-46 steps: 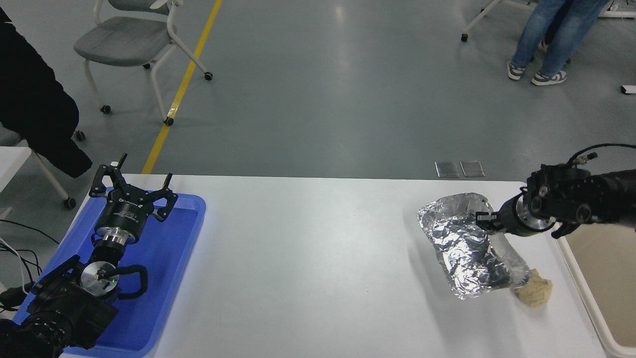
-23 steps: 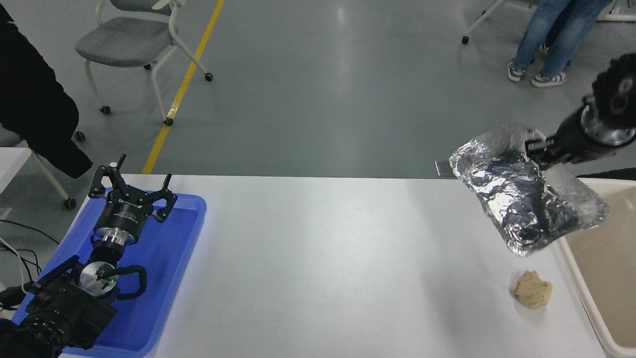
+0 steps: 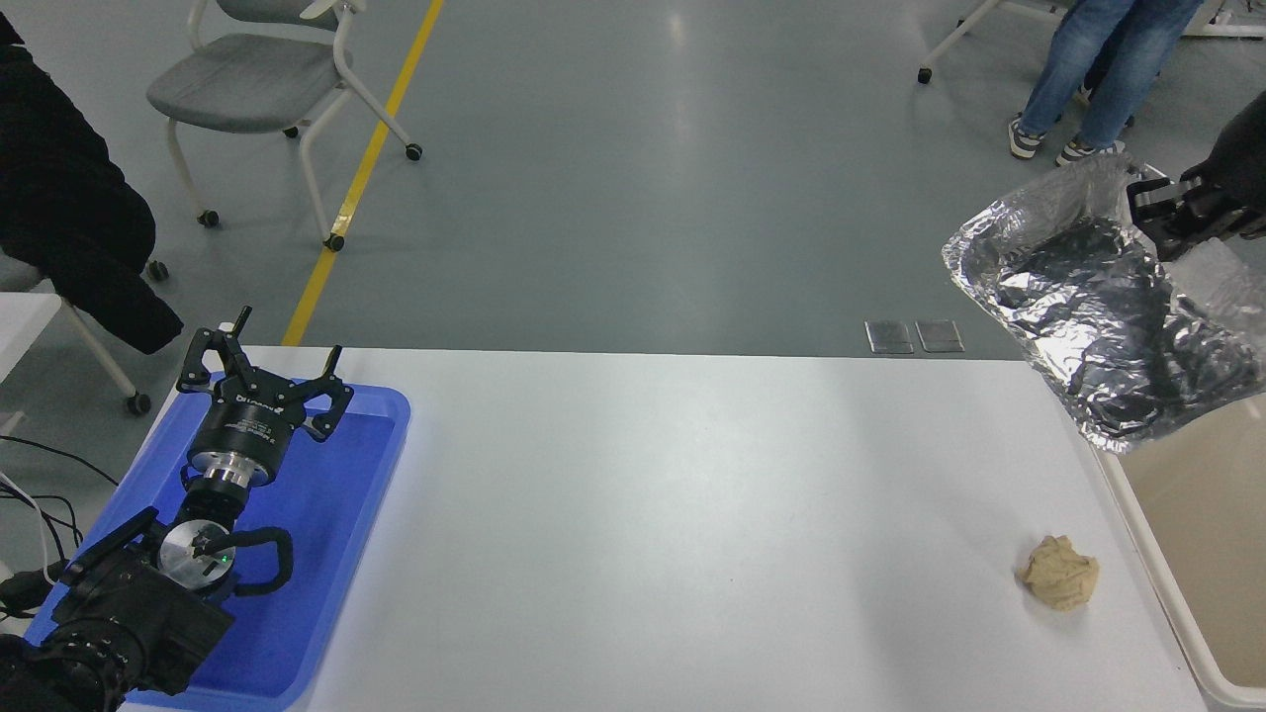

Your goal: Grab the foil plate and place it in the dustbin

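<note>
My right gripper (image 3: 1155,210) is pinching the crinkled silver foil plate (image 3: 1103,316) at 2 o'clock, hanging above the table's right end. My left gripper (image 3: 265,366) is resting spread at 8 o'clock.

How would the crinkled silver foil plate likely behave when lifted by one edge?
The crinkled silver foil plate is probably light: the right tool holds it by the rim alone. Its wrinkles suggest that it dents easily. It hangs tilted, so it may swing.

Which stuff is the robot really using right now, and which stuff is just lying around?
In the job:
- crinkled shiny silver foil plate, held up in the air
- right pincer, gripping its rim
- big cream plastic dustbin at the table's right edge

Just lying about:
- crumpled tan paper ball
- flat blue plastic tray
- parked left pincer
</note>
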`<state>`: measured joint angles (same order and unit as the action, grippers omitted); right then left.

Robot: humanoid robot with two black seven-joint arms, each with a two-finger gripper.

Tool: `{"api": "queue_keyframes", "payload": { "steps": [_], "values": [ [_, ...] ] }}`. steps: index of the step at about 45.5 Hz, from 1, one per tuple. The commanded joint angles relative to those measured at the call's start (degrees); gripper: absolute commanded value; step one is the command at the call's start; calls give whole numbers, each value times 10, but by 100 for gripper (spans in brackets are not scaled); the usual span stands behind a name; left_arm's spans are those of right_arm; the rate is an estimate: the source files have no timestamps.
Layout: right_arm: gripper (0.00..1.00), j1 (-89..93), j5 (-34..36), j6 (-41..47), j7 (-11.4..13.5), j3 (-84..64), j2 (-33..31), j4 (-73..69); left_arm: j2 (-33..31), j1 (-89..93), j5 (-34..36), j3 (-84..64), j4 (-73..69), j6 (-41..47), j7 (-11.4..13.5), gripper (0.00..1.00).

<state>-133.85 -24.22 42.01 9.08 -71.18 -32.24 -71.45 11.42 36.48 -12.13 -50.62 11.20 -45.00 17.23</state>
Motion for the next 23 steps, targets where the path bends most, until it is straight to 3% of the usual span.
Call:
{"api": "queue_keyframes", "payload": {
  "steps": [1,9,18,22,23],
  "values": [
    [0,-4,-8,8,2,-7,-10,5,0,0,0,0,0,0,0,100],
    [0,39,-51,3,1,3,-61,42,0,0,0,0,1,0,0,100],
    [0,170,-113,0,-10,81,-138,180,0,0,0,0,0,0,0,100],
    [0,258,-142,0,-27,150,-161,260,0,0,0,0,0,0,0,100],
    [0,317,-161,-1,-43,192,-167,305,0,1,0,0,0,0,0,100]
  ]
}}
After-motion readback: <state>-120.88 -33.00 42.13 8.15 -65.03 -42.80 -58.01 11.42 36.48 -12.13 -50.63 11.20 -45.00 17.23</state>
